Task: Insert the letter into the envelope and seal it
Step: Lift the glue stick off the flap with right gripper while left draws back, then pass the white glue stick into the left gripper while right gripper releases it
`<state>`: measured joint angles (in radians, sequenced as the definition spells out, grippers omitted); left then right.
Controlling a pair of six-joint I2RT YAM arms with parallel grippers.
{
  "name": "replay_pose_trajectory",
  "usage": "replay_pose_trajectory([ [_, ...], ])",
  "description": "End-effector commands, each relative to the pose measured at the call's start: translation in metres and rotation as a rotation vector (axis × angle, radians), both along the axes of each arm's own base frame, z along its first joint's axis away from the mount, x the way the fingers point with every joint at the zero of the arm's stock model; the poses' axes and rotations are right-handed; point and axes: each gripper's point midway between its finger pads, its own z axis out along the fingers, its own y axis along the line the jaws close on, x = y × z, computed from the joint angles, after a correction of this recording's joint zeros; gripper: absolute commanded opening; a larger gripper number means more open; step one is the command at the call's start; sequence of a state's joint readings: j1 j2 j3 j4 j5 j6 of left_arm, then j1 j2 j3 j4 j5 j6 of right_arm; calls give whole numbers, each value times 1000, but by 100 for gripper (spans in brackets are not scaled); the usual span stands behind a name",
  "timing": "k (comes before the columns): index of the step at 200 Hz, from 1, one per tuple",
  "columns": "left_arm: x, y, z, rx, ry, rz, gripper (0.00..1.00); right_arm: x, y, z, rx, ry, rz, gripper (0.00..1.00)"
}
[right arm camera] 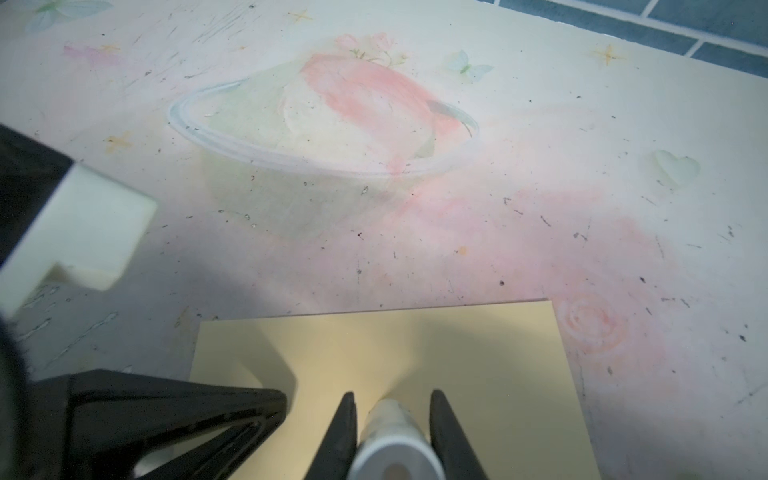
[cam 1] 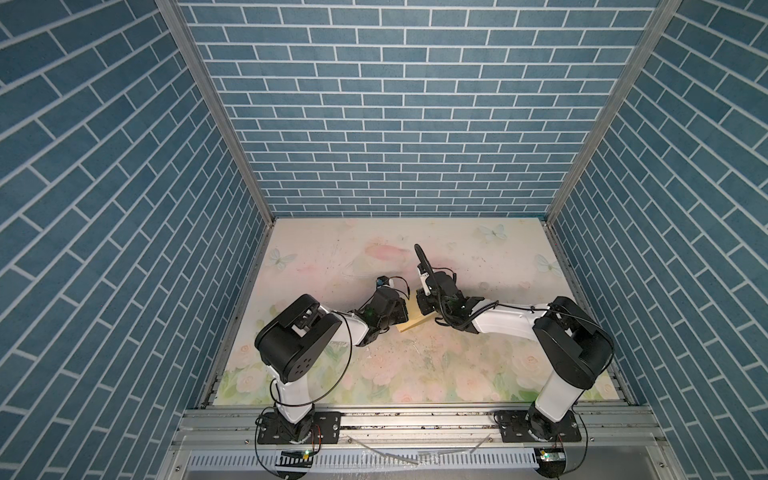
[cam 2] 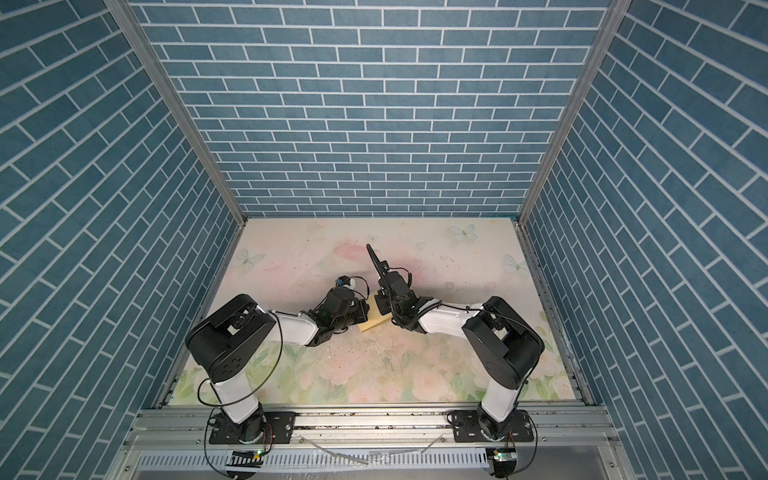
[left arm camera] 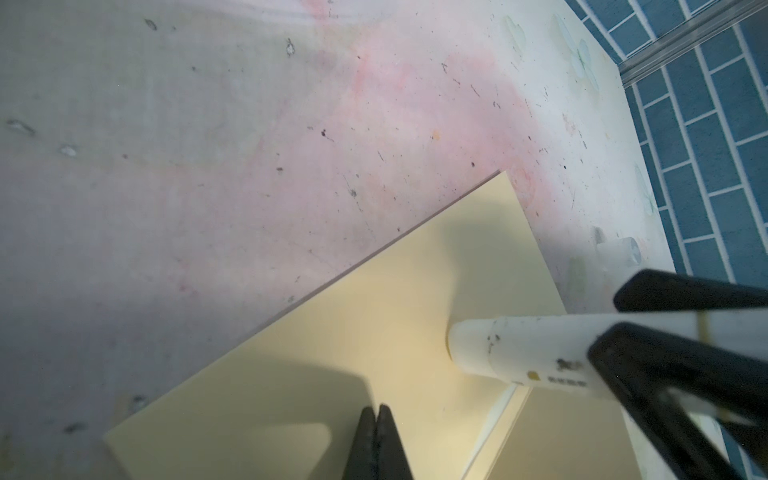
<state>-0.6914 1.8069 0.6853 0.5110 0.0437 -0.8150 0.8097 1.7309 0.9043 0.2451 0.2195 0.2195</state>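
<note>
At the middle of the desk (cam 1: pixel 415 365) lies the envelope (right arm camera: pixel 415 345), flat; the letter is not in view. The left pincer (left arm camera: pixel 377 409), fully closed and empty, appears to pin the paper. The right pincer (right arm camera: pixel 392 395) clamps a glue stick (left arm camera: pixel 519 349), its tip on the envelope. If the left tips slip, dragging the stick could skid or crease the envelope.

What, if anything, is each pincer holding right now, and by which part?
The right pincer grips a white glue stick by its barrel, tip over the envelope. The left pincer is shut with nothing visibly held.
</note>
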Motion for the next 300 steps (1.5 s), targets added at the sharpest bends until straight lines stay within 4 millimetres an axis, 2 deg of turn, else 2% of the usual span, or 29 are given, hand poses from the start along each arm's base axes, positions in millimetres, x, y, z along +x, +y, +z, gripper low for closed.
replay_pose_trajectory([
  [1,-43,47,-70,218,215,26,0,16,-52,-19,-187,8,-120,0],
  [59,-43,48,-70,220,215,27,0,27,-92,-29,-218,50,-257,0],
  [75,-43,47,-69,217,213,27,0,27,-93,-30,-206,62,-261,0],
  [110,-43,47,-69,215,213,27,0,26,-75,-25,-121,74,-210,0],
  [131,-42,47,-68,214,211,26,0,26,-63,-14,-43,67,-175,0],
  [157,-42,46,-67,212,210,26,0,24,-52,14,74,25,-145,0],
  [199,-41,46,-65,210,206,26,0,18,-52,69,252,-103,-131,0],
  [230,-39,43,-62,198,200,22,0,10,-53,90,318,-147,-109,0],
  [249,-36,38,-54,183,187,16,0,7,-53,98,344,-165,-98,0],
  [268,-30,31,-37,151,155,8,0,4,-51,104,366,-175,-78,0],
  [296,-19,19,5,89,80,-10,2,2,-53,113,403,-206,-79,0],
  [300,-11,13,20,67,47,-12,4,1,-53,115,408,-213,-78,0],
])
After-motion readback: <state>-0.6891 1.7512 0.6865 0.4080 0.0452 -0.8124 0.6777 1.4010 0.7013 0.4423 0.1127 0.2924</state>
